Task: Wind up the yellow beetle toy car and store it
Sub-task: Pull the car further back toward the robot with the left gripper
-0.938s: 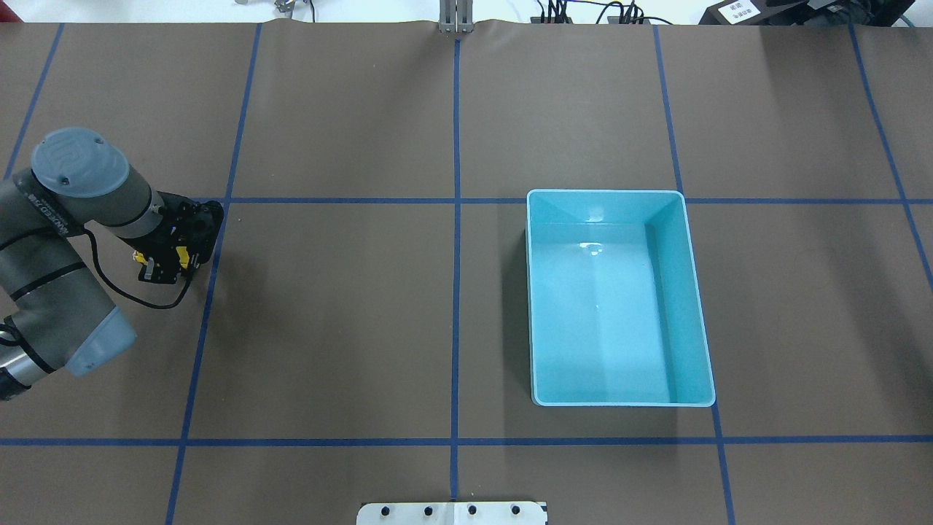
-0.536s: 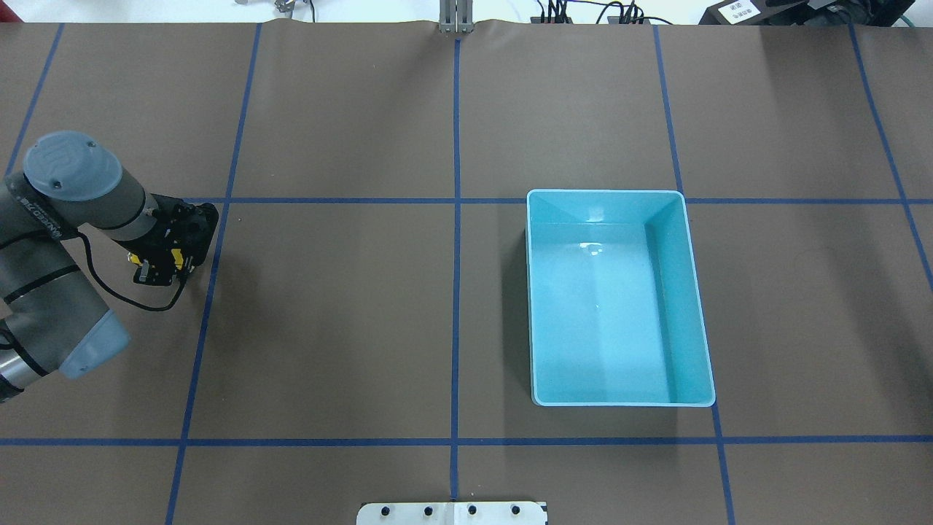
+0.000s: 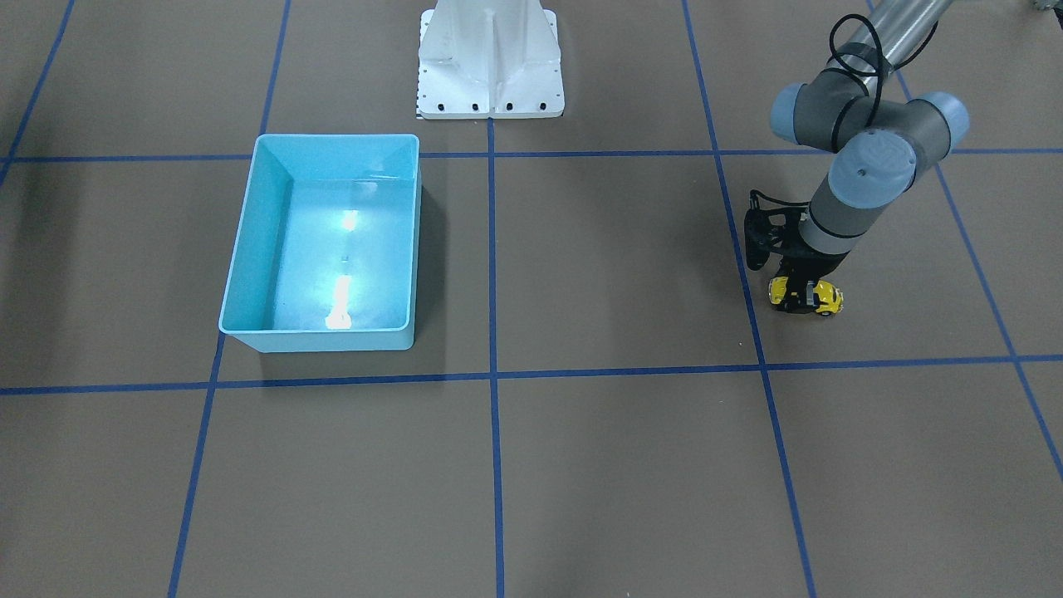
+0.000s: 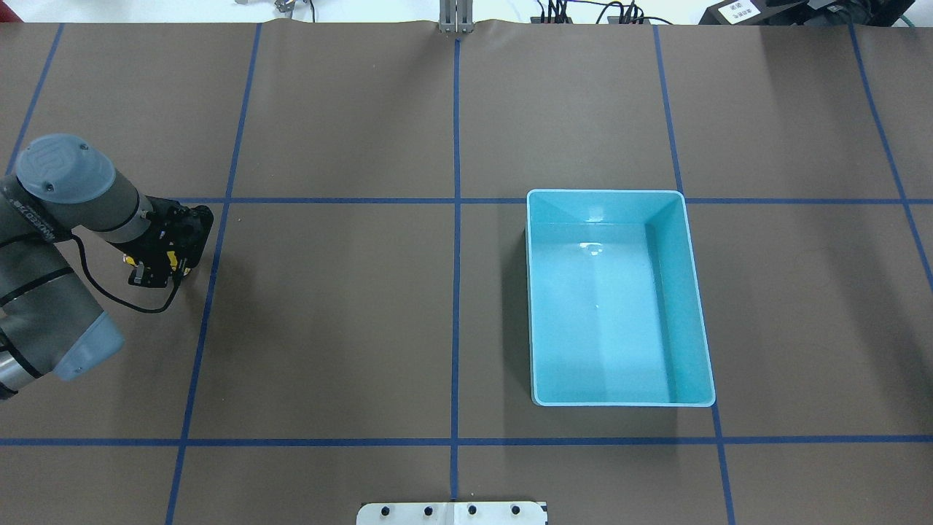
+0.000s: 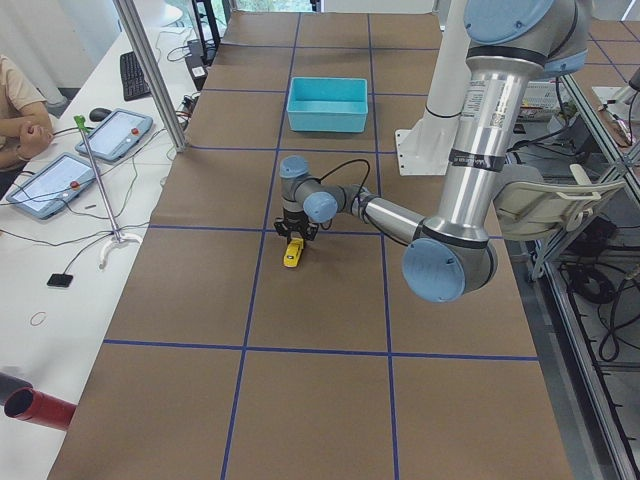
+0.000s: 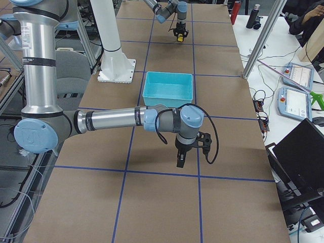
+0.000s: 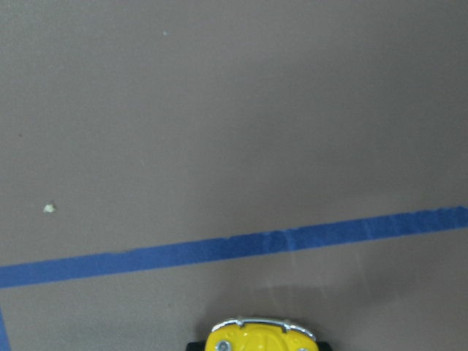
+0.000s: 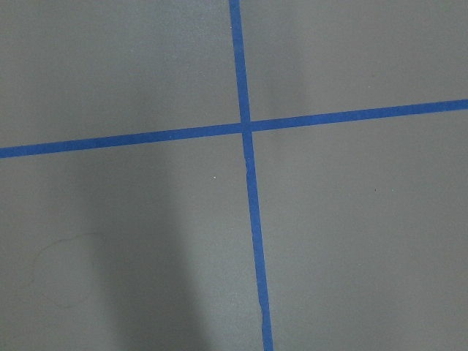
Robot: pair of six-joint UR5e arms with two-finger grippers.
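Observation:
The yellow beetle toy car (image 3: pixel 822 297) stands on the brown table at the robot's left side. My left gripper (image 3: pixel 801 299) points straight down and is shut on the car's middle, with its wheels at table level. In the overhead view the gripper (image 4: pixel 154 264) covers most of the car (image 4: pixel 173 257). The left wrist view shows only the car's yellow end (image 7: pixel 259 336) near a blue tape line. The light blue bin (image 4: pixel 605 194) stands empty right of centre, far from the car. My right gripper (image 6: pixel 179 161) shows only in the exterior right view, well above bare table; I cannot tell if it is open.
Blue tape lines divide the brown table cover into squares. The white robot base (image 3: pixel 490 58) stands at the robot's edge of the table. An operator and tablets (image 5: pixel 60 180) are at a side desk beyond the table.
My left gripper has moved the car a little to the left in the overhead view, away from the bin. The bin has not moved.

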